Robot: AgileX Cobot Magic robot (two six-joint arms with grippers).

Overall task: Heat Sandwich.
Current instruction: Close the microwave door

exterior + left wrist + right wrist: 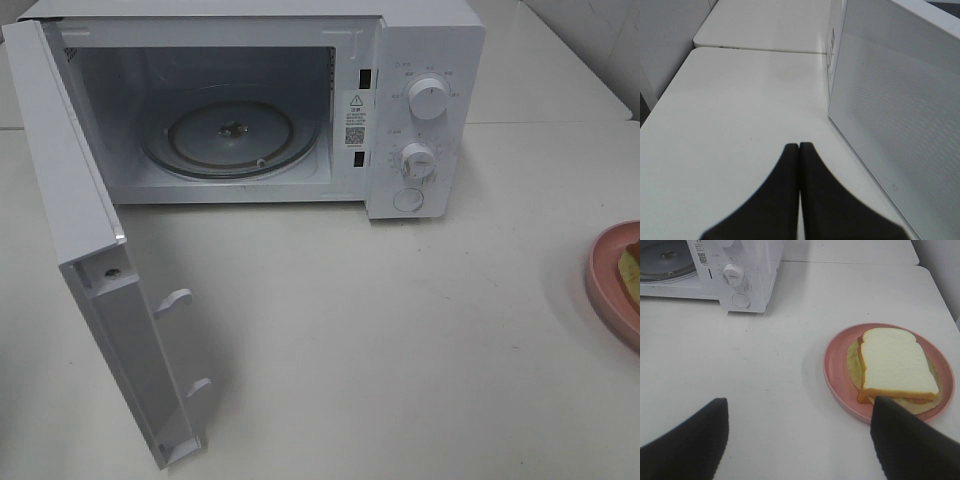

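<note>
- Tabletop (400, 350), white and plain, is seen carrying everything in the exterior high view; a seam between two table sections is visible behind the oven.
- A white microwave oven (425, 60) is placed at the back of the table, with its cavity exposed and a round glass turntable (230, 135) lying inside.
- The microwave door (95, 270) is swung fully outward on the left side, its inner face and two latch hooks being shown.
- Two round dials (428, 98) and a round button (408, 200) are stacked on the control panel at the oven's right.
- A pink plate (837, 365) is set on the table well to the right of the oven, cut by the frame edge in the high view.
- The sandwich (895, 365) is laid on the pink plate, with white bread on top and yellow-green filling showing at the edges.
- The right gripper (800, 435) is held apart, its jaws spread wide and empty, near the plate.
- The left gripper (799, 150) is clenched with nothing between its fingers, beside the door's outer face.
</note>
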